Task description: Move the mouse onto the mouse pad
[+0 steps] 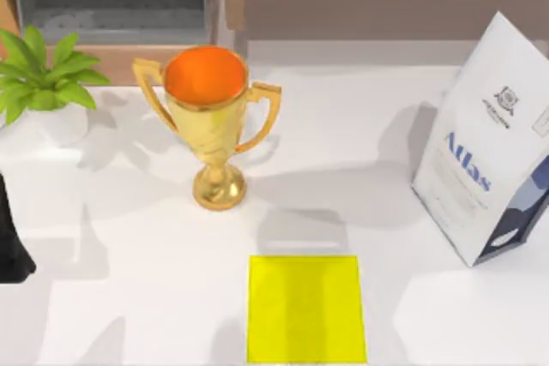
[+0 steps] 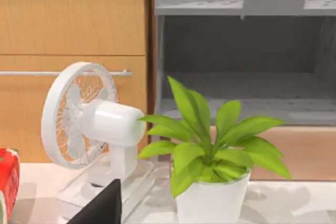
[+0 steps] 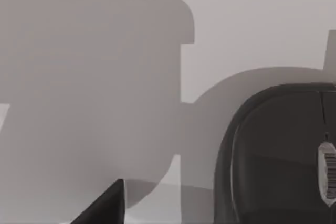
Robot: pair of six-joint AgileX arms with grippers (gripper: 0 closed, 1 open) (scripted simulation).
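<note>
The yellow mouse pad (image 1: 305, 309) lies flat on the white table (image 1: 129, 297), at about 6 o'clock in the top view, its surface bare. A gold trophy (image 1: 209, 117) with an orange inside stands upright toward 11 o'clock from the pad, well apart from it. A white bag (image 1: 487, 139) printed "Atlas" stands at 3 o'clock near the table's right edge, and a green potted plant (image 1: 39, 79) sits at 9 to 10 o'clock at the left edge.

The left arm (image 1: 10, 242) shows as a dark shape at the left edge of the top view, near 8 o'clock; I cannot tell whether its claw is open or closed. Its wrist camera looks at the plant (image 2: 210, 171), with a white fan (image 2: 92, 121) just beside it.

The right wrist view shows the dark mouse (image 3: 278, 156) resting on the table (image 3: 79, 77), close under the camera. A dark tip (image 3: 102, 205) of the right claw pokes in beside it, apart from the mouse; I cannot tell whether that claw is open or closed.
</note>
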